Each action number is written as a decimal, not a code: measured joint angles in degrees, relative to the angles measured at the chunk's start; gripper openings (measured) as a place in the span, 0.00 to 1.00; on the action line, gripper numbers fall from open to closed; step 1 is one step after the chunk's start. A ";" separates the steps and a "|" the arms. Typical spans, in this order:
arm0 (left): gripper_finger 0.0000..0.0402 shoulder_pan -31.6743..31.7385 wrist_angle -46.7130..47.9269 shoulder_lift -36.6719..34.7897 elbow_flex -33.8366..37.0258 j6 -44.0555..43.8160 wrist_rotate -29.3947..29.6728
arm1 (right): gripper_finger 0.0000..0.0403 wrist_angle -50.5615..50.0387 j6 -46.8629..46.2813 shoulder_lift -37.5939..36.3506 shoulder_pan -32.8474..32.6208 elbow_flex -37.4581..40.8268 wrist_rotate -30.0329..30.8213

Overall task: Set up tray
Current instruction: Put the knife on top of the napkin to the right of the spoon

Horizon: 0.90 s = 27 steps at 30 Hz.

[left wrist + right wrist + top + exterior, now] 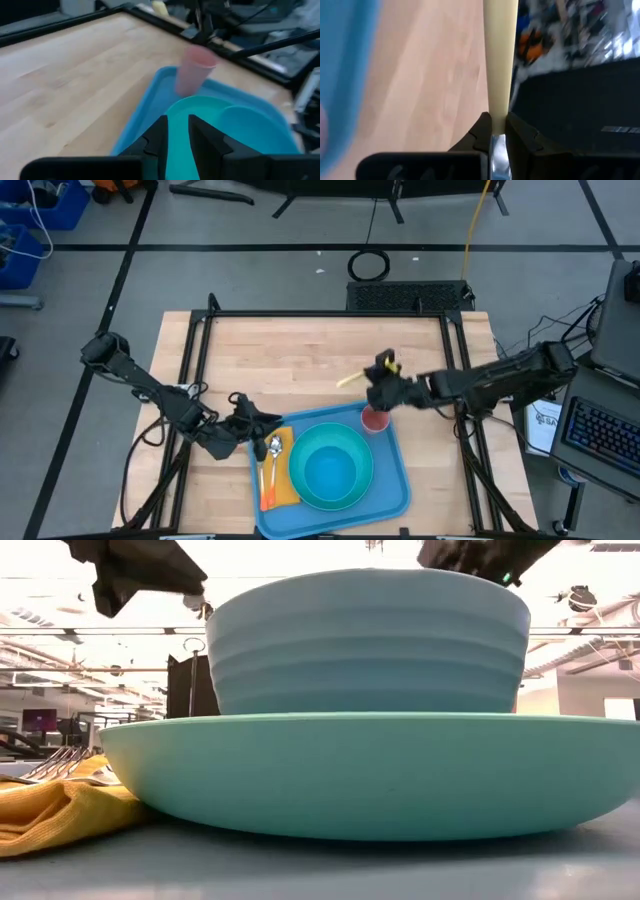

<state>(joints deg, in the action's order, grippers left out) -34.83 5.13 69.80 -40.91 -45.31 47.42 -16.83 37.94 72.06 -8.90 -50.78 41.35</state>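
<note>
The blue tray (pixel 395 480) sits at the near edge of the table, between the two arms, and it's filling up: teal plate (pixel 331 467) with a bowl (pixel 368 640) stacked on it, yellow napkin (pixel 280 477) alongside carrying a spoon (pixel 274 448) and an orange-handled utensil (pixel 267 498), and a pink cup (pixel 374 419) standing at the far right corner. Right there is the worry. The right gripper (pixel 382 383) hangs just beyond that cup, clamped tight on a cream-handled utensil (pixel 499 55), its handle pinched between the fingers where it meets the metal and jutting out. Swing that in low and the handle or wrist clips the cup, tipping it off the tray. A grip so near the middle could also let the piece pivot on release and land askew. The left gripper (pixel 246 423) hovers at the tray's left edge near the spoon, fingers a little parted, holding nothing I can see; it may crowd the napkin side.
</note>
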 joint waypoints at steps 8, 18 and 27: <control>0.19 -2.67 -12.12 1.67 -0.02 16.88 -1.80 | 0.05 10.67 1.20 4.71 -14.54 -0.04 11.62; 0.19 -1.35 -25.82 7.51 -0.02 36.33 -5.54 | 0.05 33.39 18.22 16.63 -18.21 0.03 16.99; 0.19 -2.07 -26.00 9.79 -0.02 39.20 -5.18 | 0.05 45.32 28.70 20.24 -18.17 -0.04 17.19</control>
<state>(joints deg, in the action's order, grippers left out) -36.91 -20.86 79.59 -40.93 -6.11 42.24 28.49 66.64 92.31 -27.07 -50.83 58.54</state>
